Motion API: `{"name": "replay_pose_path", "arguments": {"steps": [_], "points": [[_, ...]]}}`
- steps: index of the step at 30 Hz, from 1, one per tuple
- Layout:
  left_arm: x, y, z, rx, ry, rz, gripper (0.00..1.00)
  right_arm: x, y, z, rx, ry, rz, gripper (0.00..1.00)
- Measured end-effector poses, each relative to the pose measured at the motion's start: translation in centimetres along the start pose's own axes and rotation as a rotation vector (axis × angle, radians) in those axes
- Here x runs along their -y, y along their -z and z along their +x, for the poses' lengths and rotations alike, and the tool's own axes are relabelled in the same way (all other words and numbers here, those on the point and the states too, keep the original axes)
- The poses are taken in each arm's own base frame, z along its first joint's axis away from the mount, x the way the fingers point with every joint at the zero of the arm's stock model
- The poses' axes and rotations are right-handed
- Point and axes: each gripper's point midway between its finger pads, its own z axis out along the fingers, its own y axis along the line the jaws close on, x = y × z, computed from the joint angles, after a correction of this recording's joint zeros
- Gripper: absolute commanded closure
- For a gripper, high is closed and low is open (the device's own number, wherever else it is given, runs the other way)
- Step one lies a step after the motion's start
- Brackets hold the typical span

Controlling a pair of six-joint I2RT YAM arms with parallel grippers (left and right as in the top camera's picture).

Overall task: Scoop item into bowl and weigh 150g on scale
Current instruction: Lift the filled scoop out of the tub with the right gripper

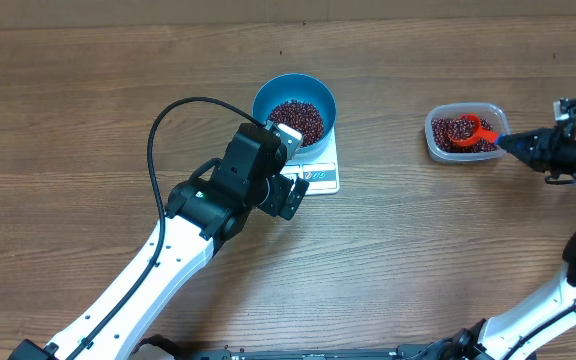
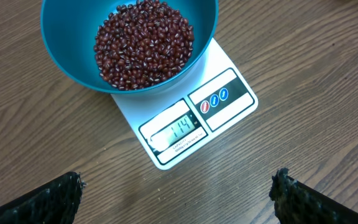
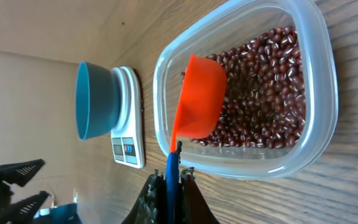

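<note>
the right gripper [image 3: 171, 182] is clamping tight on the blue handle [image 3: 173, 163] of the orange scoop [image 3: 199, 96], whose cup is lying on the beans [image 3: 266, 81] inside the clear tub [image 3: 323, 124]. the left gripper [image 2: 176, 186] is hanging wide open, holding nothing, just in front of the scale [image 2: 229, 106], which is carrying the blue bowl [image 2: 61, 56] of more beans, well apart from the tub.

Left arm [image 1: 158, 255]: long white tubular link noted, joints and wrist housing black; a thin black cable [image 1: 150, 150] is looped out from the wrist. Left hand [image 2: 176, 198]: fingers [image 2: 55, 200] black, surface finely knobbled. Right arm [image 1: 543, 300]: white links, black joints. Right hand [image 1: 516, 146]: black throughout.
</note>
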Motion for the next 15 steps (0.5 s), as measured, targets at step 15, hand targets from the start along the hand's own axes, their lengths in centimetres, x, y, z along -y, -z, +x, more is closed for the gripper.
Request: {"name": "replay_pose_path", "arguments": {"steps": [15], "points": [[0.0, 0.0, 0.0, 0.0, 0.0, 0.0, 0.0, -4.1, 0.7, 2.0, -0.017, -0.046, -0.183, 0.96]]}}
